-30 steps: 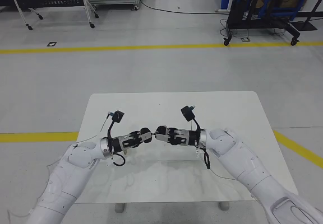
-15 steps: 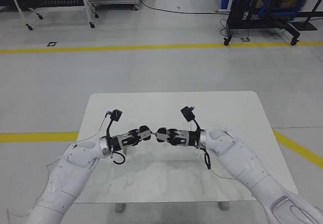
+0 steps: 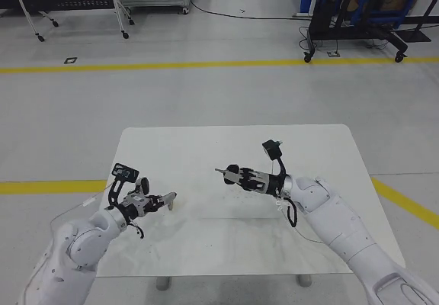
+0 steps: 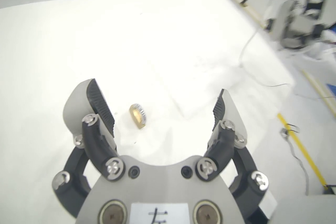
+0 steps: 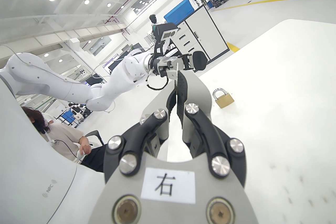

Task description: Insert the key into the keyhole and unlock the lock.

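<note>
So the lock (image 4: 137, 116) is just lying on the white tabletop (image 4: 105, 38), a small brass padlock with a silver shackle. The left hand (image 4: 156, 90) has its two fingers spread wide with nothing in them. From the left wrist camera the lock sits in the gap between those fingers, closer to one ribbed pad (image 4: 101, 101) than the other, and it isn't touching either. The right wrist camera shows the same lock (image 5: 223, 99) out past the right hand (image 5: 179, 76), well apart from it and much nearer the left arm. The right hand's fingers are pressed tight together, and a thin strip of metal sticks out from between the tips. That looks like the key (image 5: 177, 68) seen edge-on (it's a skinny sliver, so no detail on the teeth). From the top camera the two arms sit apart over the tabletop (image 3: 318, 152), with the left hand (image 3: 166, 200) toward the robot's left side and the right hand (image 3: 221, 172) closer to the middle, its tip pointing over at the left one. Whether the shackle is popped or clicked in, can't tell from these.
</note>
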You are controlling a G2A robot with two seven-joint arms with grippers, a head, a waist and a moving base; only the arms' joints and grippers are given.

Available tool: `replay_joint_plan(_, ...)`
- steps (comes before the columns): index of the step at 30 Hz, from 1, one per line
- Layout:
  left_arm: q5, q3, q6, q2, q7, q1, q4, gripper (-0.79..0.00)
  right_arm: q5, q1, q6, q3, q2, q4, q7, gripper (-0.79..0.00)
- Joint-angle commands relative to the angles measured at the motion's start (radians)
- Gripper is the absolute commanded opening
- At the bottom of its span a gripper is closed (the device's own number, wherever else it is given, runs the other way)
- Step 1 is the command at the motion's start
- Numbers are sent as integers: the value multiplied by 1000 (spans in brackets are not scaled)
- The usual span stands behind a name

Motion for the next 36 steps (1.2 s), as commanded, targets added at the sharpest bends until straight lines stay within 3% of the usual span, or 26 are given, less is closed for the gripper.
replay_joint_plan(1,107,42,91,-6,18,-29,27,0,0,0,0,0,0,0,0,-785)
replay_joint_plan(4,132,104,133,-17,18,-77,76,0,0,0,0,0,0,0,0,-785)
replay_joint_plan(6,166,146,165,-25,-12,-127,123,-126,0,0,0,0,0,0,0,-785)
replay_joint_plan(8,182,180,189,-32,-28,-160,151,-175,0,0,0,0,0,0,0,-785)
replay_joint_plan(9,182,193,195,-35,-41,-173,164,-243,0,0,0,0,0,0,0,-785)
replay_joint_plan(13,184,220,214,-42,-84,-203,190,-296,0,0,0,0,0,0,0,-785)
replay_joint_plan(19,193,224,228,-42,-124,-179,162,-311,0,0,0,0,0,0,0,-785)
replay_joint_plan(31,227,219,250,-42,-165,-155,113,-437,0,0,0,0,0,0,0,-785)
replay_joint_plan(34,232,232,257,-46,-167,-166,125,-514,0,0,0,0,0,0,0,-785)
replay_joint_plan(36,235,239,261,-47,-171,-168,125,-653,0,0,0,0,0,0,0,-785)
